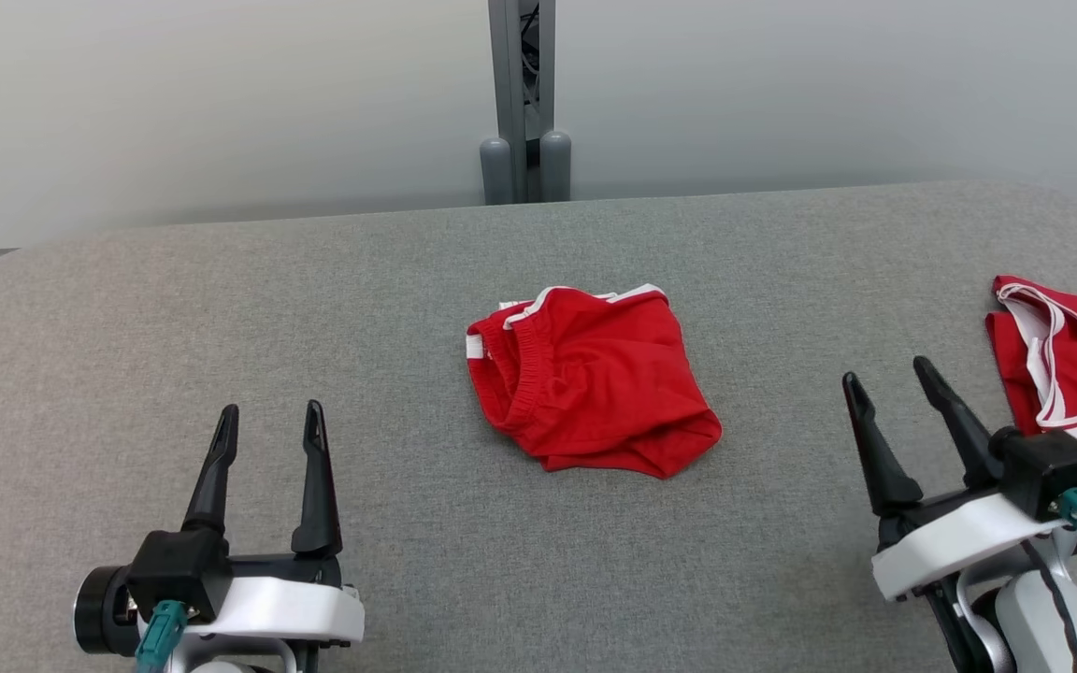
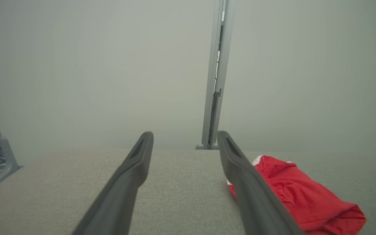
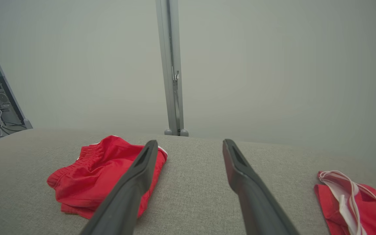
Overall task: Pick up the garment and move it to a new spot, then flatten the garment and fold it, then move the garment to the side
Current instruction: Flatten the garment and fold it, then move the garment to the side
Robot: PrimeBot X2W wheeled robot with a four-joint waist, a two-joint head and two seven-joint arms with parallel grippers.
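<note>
A crumpled red garment (image 1: 590, 379) with white trim and an elastic waistband lies in a heap at the middle of the grey table (image 1: 314, 308). In the left wrist view the garment (image 2: 302, 194) sits to the right of my fingers; in the right wrist view the garment (image 3: 100, 174) sits to the left, partly behind one finger. My left gripper (image 1: 269, 421) hovers open at the lower left, well short of the cloth, with nothing between its fingers. At the lower right my right gripper (image 1: 889, 376) is also open and holds nothing.
A second red piece of clothing (image 1: 1067, 365) with white banding lies at the table's right edge, just beyond my right gripper, also seen as the red piece (image 3: 354, 202). A grey post (image 1: 524, 103) stands behind the table's far edge against a pale wall.
</note>
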